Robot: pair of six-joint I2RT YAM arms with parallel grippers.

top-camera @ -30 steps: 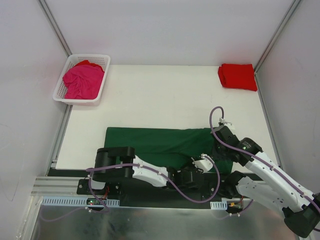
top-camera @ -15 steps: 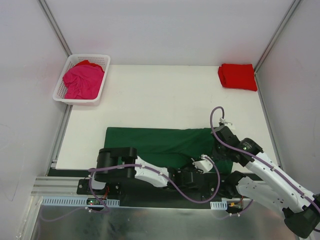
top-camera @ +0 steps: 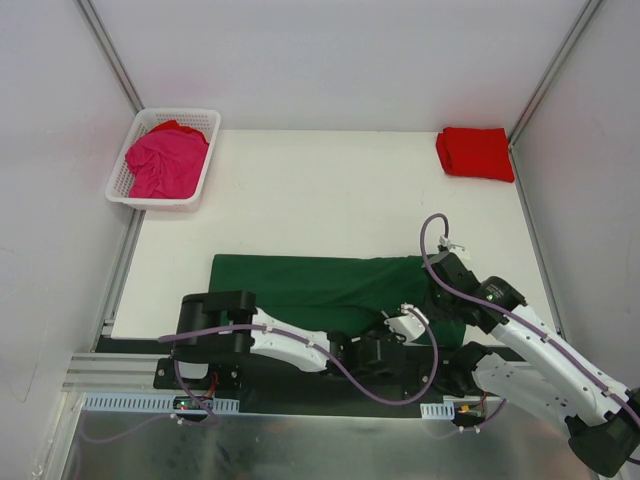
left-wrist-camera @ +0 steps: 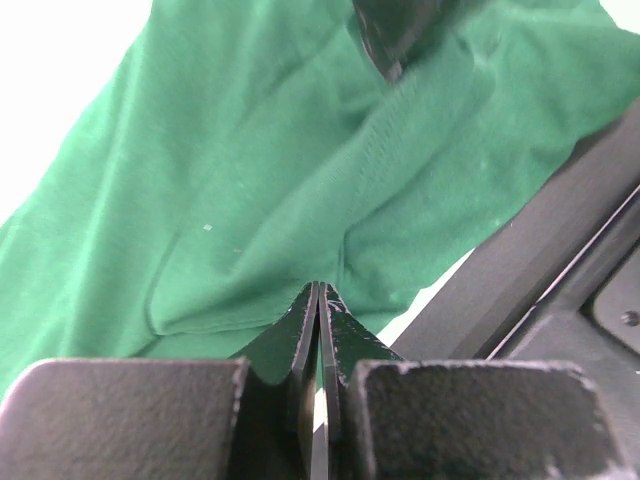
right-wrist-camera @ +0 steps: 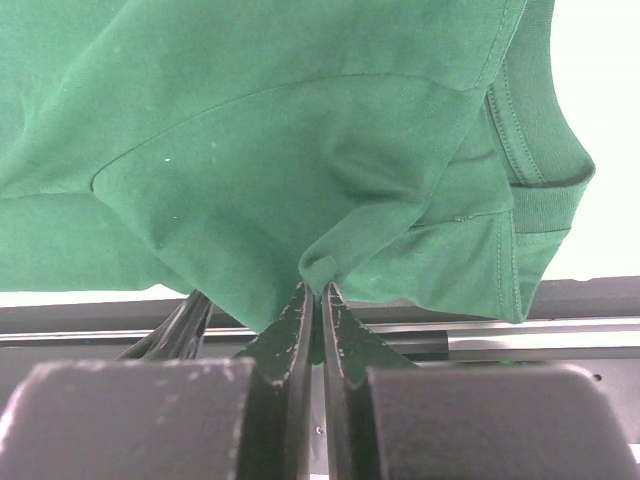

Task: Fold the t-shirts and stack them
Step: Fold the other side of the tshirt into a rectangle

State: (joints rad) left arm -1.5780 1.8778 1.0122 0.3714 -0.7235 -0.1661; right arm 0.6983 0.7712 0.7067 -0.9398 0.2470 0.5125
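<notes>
The dark green t-shirt (top-camera: 300,285) lies spread along the table's near edge, also filling the left wrist view (left-wrist-camera: 250,170) and the right wrist view (right-wrist-camera: 300,130). My left gripper (top-camera: 405,330) (left-wrist-camera: 320,290) reaches low along the front and is shut, its tips over the shirt, holding nothing. Close beside it, my right gripper (top-camera: 438,312) (right-wrist-camera: 320,285) is shut on a bunched fold of the same shirt near the collar (right-wrist-camera: 530,150). A folded bright red t-shirt (top-camera: 475,153) sits at the far right corner. The magenta pink t-shirt (top-camera: 165,160) lies crumpled in the basket.
The white lattice basket (top-camera: 205,115) stands at the far left corner. A black rail (left-wrist-camera: 540,260) (right-wrist-camera: 480,320) runs along the table's front edge, just under both grippers. White walls and metal posts close in the table on three sides.
The left arm's shoulder link has shifted slightly left. The right arm has not moved.
</notes>
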